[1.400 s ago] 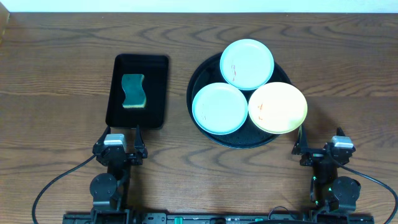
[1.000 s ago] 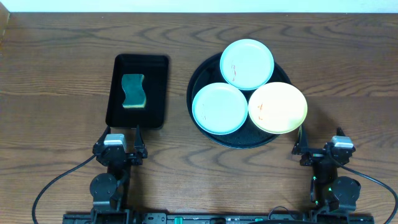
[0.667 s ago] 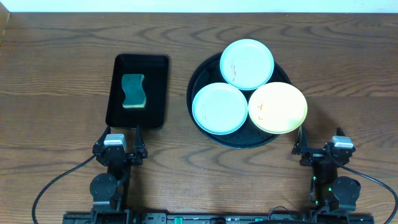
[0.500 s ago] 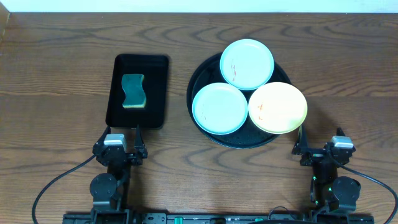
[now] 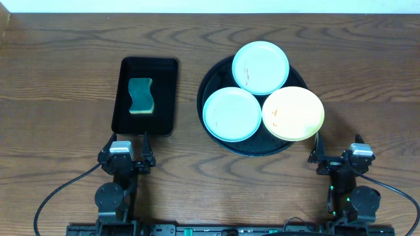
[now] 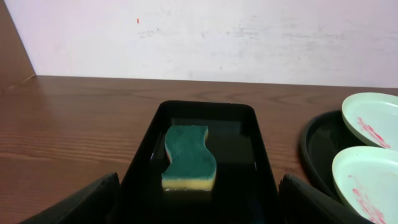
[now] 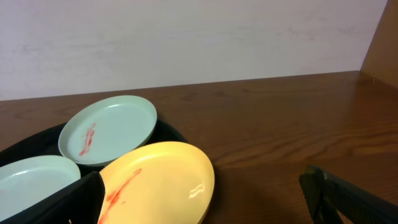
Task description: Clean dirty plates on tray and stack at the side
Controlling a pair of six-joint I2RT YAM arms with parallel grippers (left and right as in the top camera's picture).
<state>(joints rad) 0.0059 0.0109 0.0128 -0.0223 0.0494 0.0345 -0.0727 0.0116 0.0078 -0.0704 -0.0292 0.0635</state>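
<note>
Black round tray (image 5: 252,148) is sitting right of centre on the wooden table (image 5: 65,78), carrying three plates lying face up in a triangle: far mint plate (image 5: 260,67), near-left mint plate (image 5: 231,114), and yellow plate (image 5: 293,113) near-right, overhanging the rim. All are round, showing no long axis. Left gripper (image 5: 128,141) and right gripper (image 5: 337,148) are resting near, fingers spread, holding nothing.

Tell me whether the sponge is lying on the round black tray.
No, the sponge lies in the rectangular black tray, which sits apart from the round tray.
</note>
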